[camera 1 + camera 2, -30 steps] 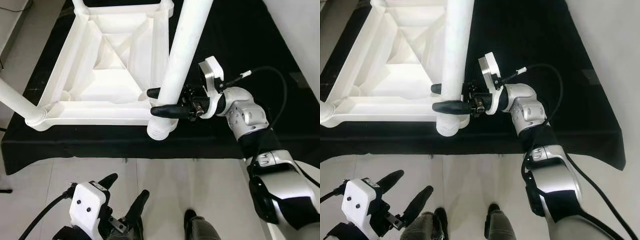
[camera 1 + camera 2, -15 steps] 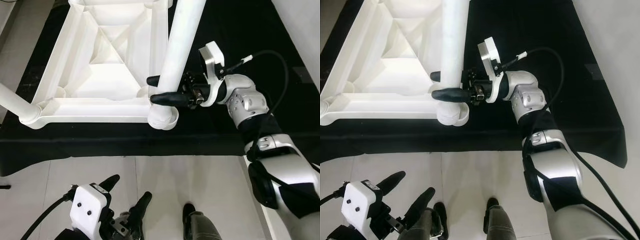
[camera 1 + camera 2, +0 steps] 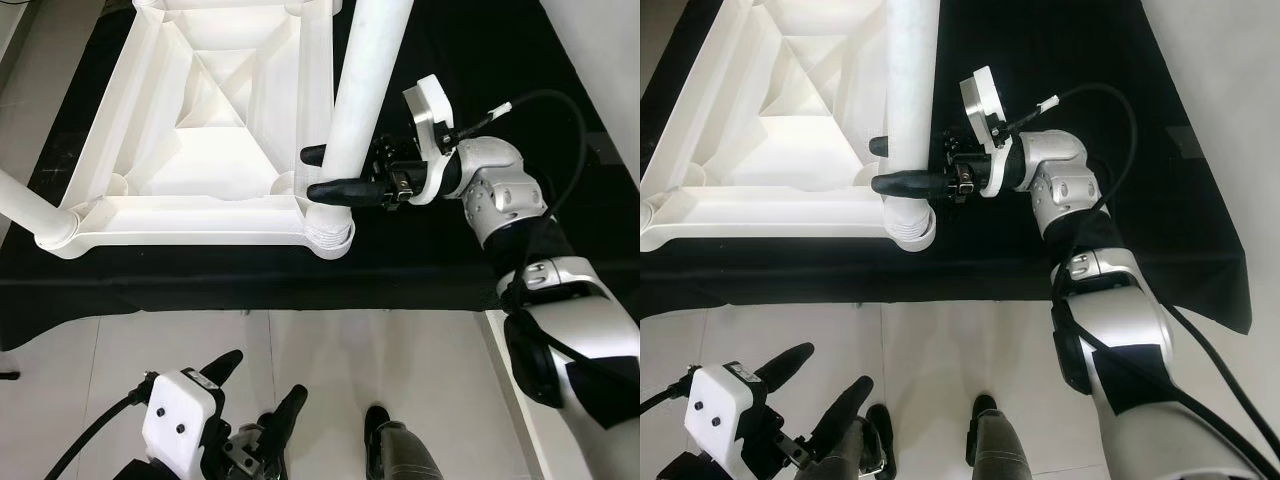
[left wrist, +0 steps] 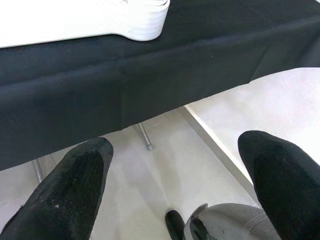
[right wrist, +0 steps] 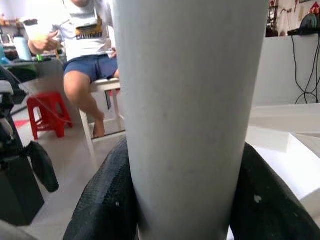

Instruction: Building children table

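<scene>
While my right gripper (image 3: 330, 172) clamps its two black fingers (image 5: 107, 200) around the white table leg (image 3: 365, 90), one finger on either side of the tube, that leg stands upright in the near right corner socket (image 3: 328, 235) of the upturned white tabletop (image 3: 215, 120). My grip sits low on the leg, just above the socket's ribbed collar. The tabletop lies underside up on a black-draped bench (image 3: 450, 255), its ribbed inner panels facing me. At the tabletop's near left corner a second white leg (image 3: 25, 200) already sits in its socket and leans out toward my left. The tabletop's near edge runs close to the bench's front edge.

My left gripper (image 3: 255, 405) hangs low over the pale tiled floor (image 3: 320, 370), well apart from the tabletop, with its fingers (image 4: 70, 190) spread wide and nothing between them. Its wrist camera looks down at the bench's cloth edge and the socket collar.

Beyond the leg, my right wrist camera catches a seated person (image 5: 92, 60) on a white stool, with a red stool (image 5: 45, 112) beside them.
</scene>
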You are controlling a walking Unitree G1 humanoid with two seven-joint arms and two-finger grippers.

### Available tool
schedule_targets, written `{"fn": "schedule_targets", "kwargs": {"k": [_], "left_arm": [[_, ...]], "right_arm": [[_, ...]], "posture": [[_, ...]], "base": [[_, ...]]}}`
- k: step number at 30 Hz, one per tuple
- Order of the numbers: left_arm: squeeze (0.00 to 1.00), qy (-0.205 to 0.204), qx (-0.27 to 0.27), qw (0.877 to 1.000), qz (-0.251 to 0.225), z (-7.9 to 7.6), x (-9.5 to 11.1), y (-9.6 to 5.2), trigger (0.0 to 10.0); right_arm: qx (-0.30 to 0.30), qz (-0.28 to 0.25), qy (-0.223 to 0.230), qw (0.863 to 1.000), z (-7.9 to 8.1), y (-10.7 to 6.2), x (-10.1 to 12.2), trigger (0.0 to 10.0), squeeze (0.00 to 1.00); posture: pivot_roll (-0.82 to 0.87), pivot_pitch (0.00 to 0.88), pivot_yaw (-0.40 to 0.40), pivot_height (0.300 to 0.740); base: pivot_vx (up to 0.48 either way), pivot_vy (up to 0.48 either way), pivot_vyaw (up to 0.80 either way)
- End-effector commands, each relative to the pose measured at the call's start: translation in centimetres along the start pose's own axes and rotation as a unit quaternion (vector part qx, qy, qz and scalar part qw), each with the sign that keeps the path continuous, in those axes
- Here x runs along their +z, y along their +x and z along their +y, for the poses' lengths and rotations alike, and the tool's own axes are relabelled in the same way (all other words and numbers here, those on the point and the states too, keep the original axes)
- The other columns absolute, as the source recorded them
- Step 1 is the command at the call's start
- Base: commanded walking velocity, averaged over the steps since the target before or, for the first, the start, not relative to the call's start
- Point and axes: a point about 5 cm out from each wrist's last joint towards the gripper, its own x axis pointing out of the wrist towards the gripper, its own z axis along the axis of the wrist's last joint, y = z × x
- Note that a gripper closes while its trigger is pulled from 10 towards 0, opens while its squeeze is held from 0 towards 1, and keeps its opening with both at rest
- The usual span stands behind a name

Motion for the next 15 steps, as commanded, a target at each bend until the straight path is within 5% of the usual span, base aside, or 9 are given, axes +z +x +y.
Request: {"fn": "schedule_targets", "kwargs": {"k": [1,15], "left_arm": [[0.00,-0.003,0.002,1.000,0.005,-0.3,-0.1,-0.3,10.0],[0.00,-0.002,0.003,1.000,0.003,-0.3,-0.1,-0.3,10.0]], "right_arm": [[0.028,0.054,0.034,0.998,0.9,0.7,-2.5,10.0,0.00],[0.071,0.131,0.018,0.989,1.8,1.5,-4.0,10.0,0.00]], "posture": [[0.05,0.384,0.015,0.740],[0.05,0.387,0.011,0.740]], "base": [[0.000,0.000,0.00],[0.000,0.000,0.00]]}}
